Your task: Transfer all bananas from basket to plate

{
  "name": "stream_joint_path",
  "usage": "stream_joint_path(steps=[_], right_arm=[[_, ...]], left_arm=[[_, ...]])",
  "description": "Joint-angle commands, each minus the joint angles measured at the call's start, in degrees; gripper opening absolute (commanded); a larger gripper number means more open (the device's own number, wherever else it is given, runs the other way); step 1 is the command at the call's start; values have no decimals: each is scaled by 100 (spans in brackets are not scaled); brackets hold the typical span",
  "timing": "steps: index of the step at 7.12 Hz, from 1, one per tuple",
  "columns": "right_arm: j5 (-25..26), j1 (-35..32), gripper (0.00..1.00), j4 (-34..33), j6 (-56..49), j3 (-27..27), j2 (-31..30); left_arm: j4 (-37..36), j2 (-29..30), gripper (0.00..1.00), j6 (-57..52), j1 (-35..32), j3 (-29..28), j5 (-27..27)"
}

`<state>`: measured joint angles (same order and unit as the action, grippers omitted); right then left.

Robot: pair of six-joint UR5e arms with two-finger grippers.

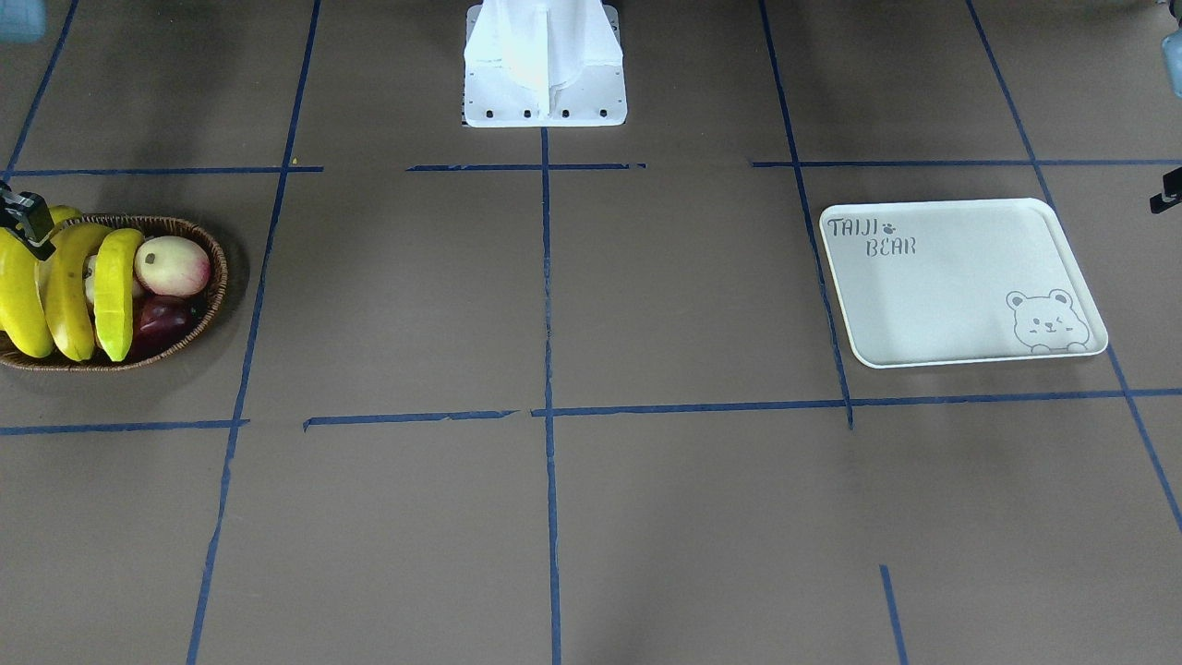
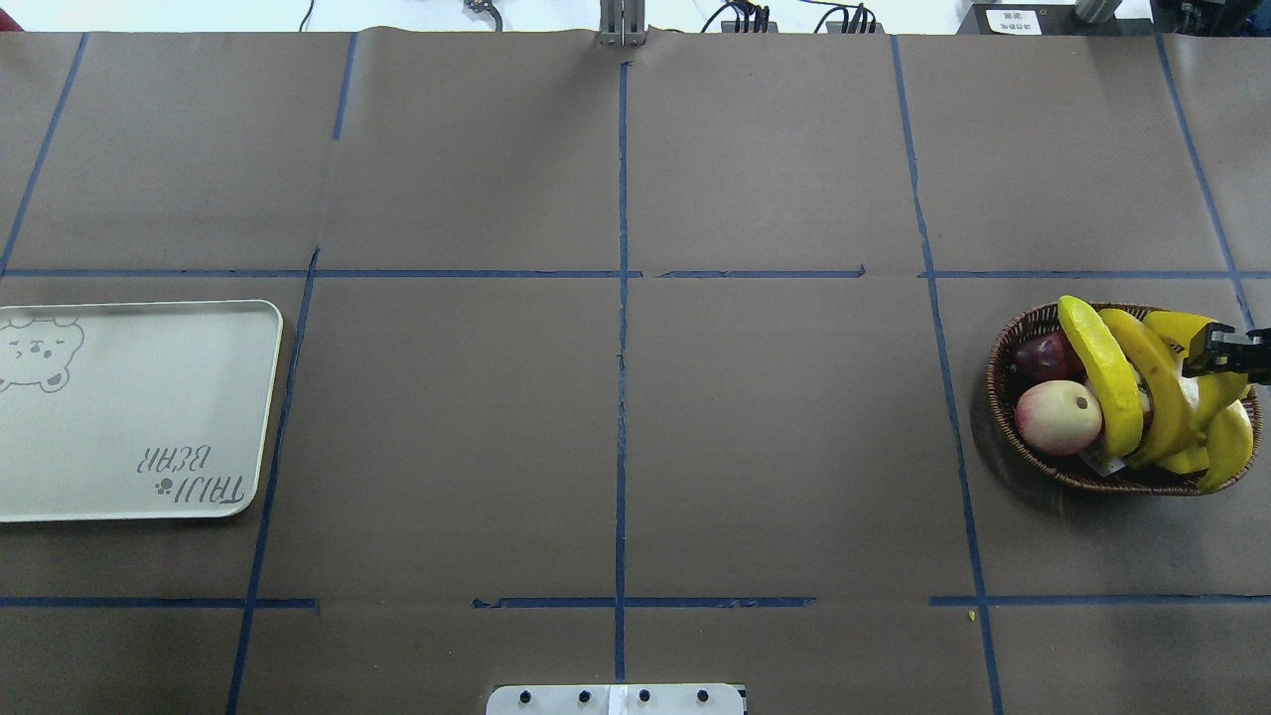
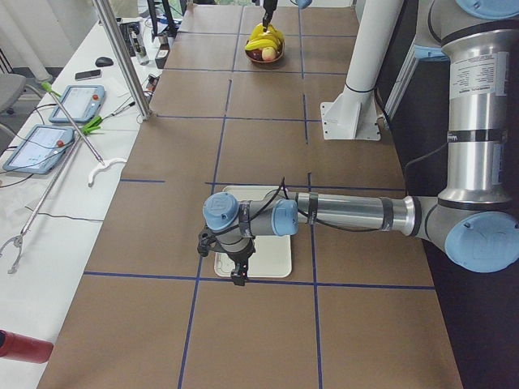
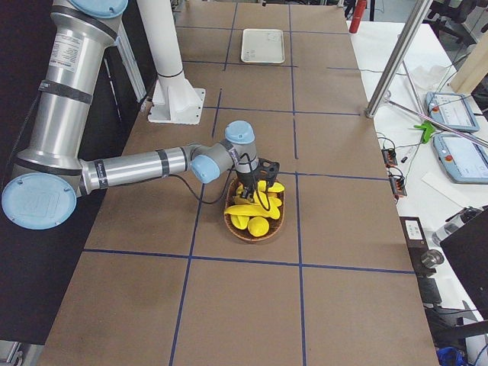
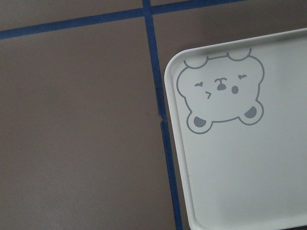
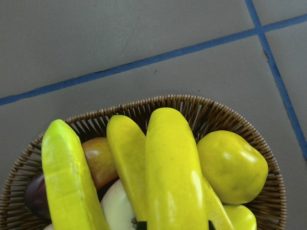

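The bananas (image 2: 1157, 397) are piled in the basket (image 2: 996, 392) at the table's right edge, and the plate (image 2: 119, 417) is set at its left edge. They are judged light, rigid and slick; each should be taken across its middle. Jaw opening cannot be determined for the right gripper (image 2: 1226, 353) at the pile; the jaws are fully open for the left gripper (image 3: 237, 274) at the plate.

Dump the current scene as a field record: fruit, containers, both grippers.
bananas: at least four, all in the basket
basket: on the robot's right; also holds a peach and a dark red fruit
plate: on the robot's left, nothing on it
right gripper: down among the bananas; open or shut unclear
left gripper: above the plate's bear corner; fully open
progress: no banana on the plate yet
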<state>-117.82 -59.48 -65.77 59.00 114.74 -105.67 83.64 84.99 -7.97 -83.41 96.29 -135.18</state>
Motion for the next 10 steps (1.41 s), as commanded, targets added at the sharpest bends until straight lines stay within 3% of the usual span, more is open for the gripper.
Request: stream_joint_path(steps=[1, 3, 6, 7, 9, 10], right_arm=[[-196, -475, 0, -32, -300, 285, 37], [-540, -635, 0, -23, -562, 400, 212], [-593, -600, 0, 116, -592, 330, 757], [-1020, -565, 0, 518, -504, 86, 898], [-1059, -129, 0, 1448, 632, -345, 1336], [-894, 257, 0, 1862, 1457, -451, 1600]], left_arm=[[3, 0, 100, -29, 0, 91, 1], [-14, 165, 100, 5, 192, 101, 62], [56, 991, 100, 23, 255, 109, 27], [65, 1324, 100, 32, 281, 66, -8], [343, 1353, 100, 983, 395, 188, -200], [929, 1310, 100, 1173, 517, 136, -227]])
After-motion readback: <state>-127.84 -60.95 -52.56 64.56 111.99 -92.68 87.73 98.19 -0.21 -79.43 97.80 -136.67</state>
